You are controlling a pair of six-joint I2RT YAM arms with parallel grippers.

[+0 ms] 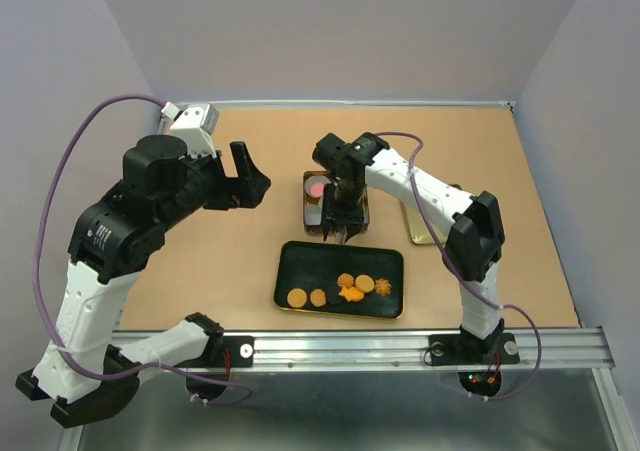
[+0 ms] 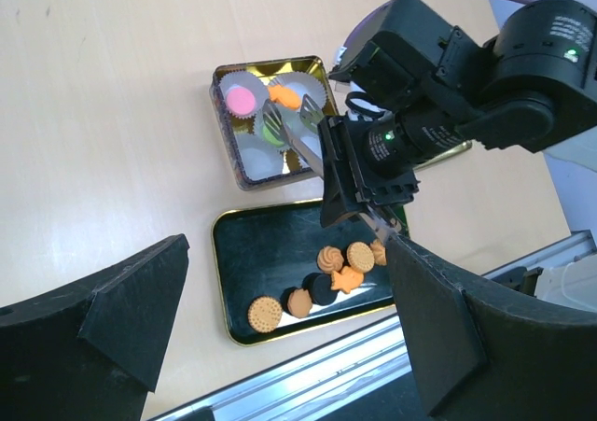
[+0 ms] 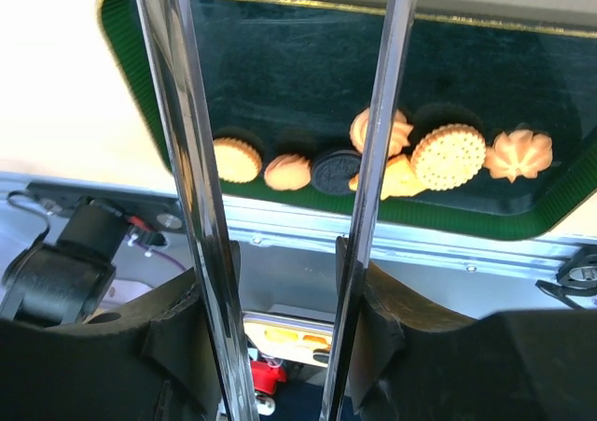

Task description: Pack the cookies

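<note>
The left gripper (image 1: 250, 171) hangs high at the left with its fingers spread and nothing in them, so it adds no risk unless it drops toward the work. Next comes the box (image 2: 224, 132) of paper cups (image 2: 261, 164), where a pink, an orange and a green biscuit already sit. The thin cups look easy to snag or tip if a blade comes down on a rim instead of inside it. Over it the right gripper (image 1: 338, 211) is clenched on a pair of tongs (image 3: 193, 178). The blades stand apart with nothing between them, and their tips appear above the cups in the left wrist view. The long springy blades may twist or slide in the fingers, which would throw off the aim. The remaining cookies (image 2: 264, 314), seven of them, lie in a row along the near side of the black tray (image 1: 310, 266). The dark round, star and swirl are crowded together and touching. Closing on one there will probably push its neighbours, pinch two at once, or flick a small piece over the low rim. A hard squeeze could also crack a biscuit. At the far right a gold lid (image 1: 418, 226) lies just beside the right arm, where a wide swing might knock it.
</note>
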